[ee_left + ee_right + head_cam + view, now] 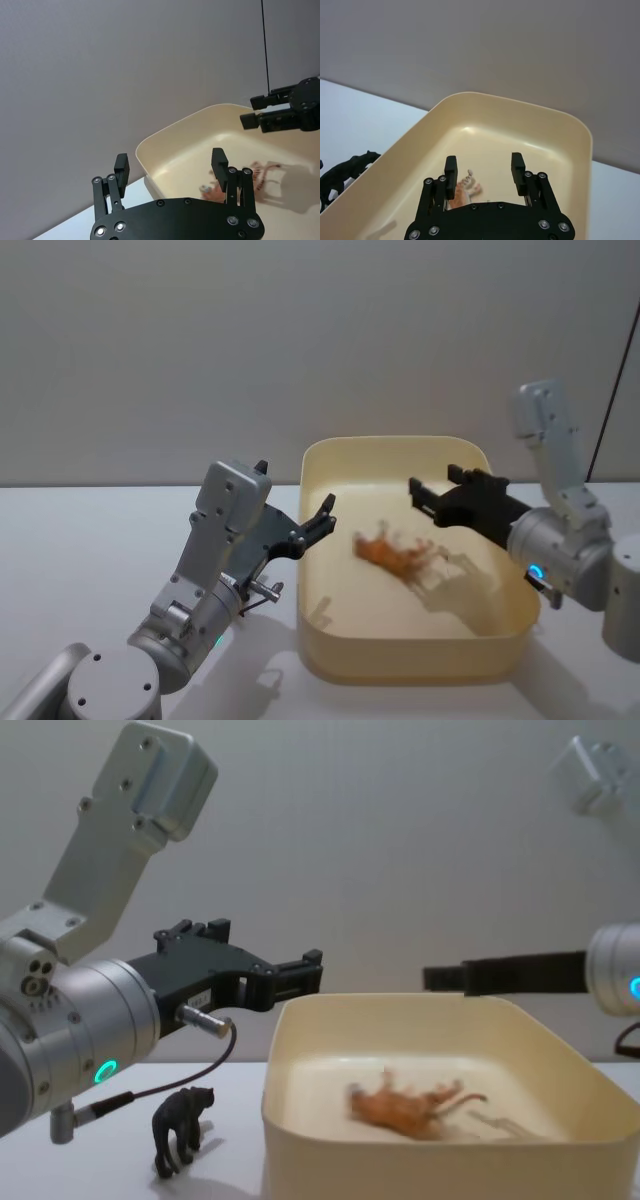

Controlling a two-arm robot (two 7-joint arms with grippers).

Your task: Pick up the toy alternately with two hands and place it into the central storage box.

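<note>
Down in the middle of the white table [80,540] sits the cream-yellow tub [400,660], and an orange toy animal [392,552] already lies on its floor, roughly centred and clear of the walls. I count that part of the job as done.

What I judge is left is the small black animal [183,1128]. It stands upright on its four legs on the table, just outside the tub's left wall and below my left arm.

The right gripper [432,488] hovers over the tub's right half, above the orange toy, with its fingers spread and nothing between them. The left gripper [295,487] hangs at the tub's left rim. Its fingers are also apart and empty, and it points across toward the right one. As turns go, the black animal looks like the left side's pick.

The tub is smooth moulded plastic with rounded corners, a soft rolled rim and a faint sheen on its floor. The orange toy looks like hard plastic, with thin legs, a slim tail and dark striping. I expect it to be light and awkward to pinch anywhere but the body. The black figure is matt and chunky in the trunk. Both grippers are flat black plates studded with screws, ending in squared pads.
</note>
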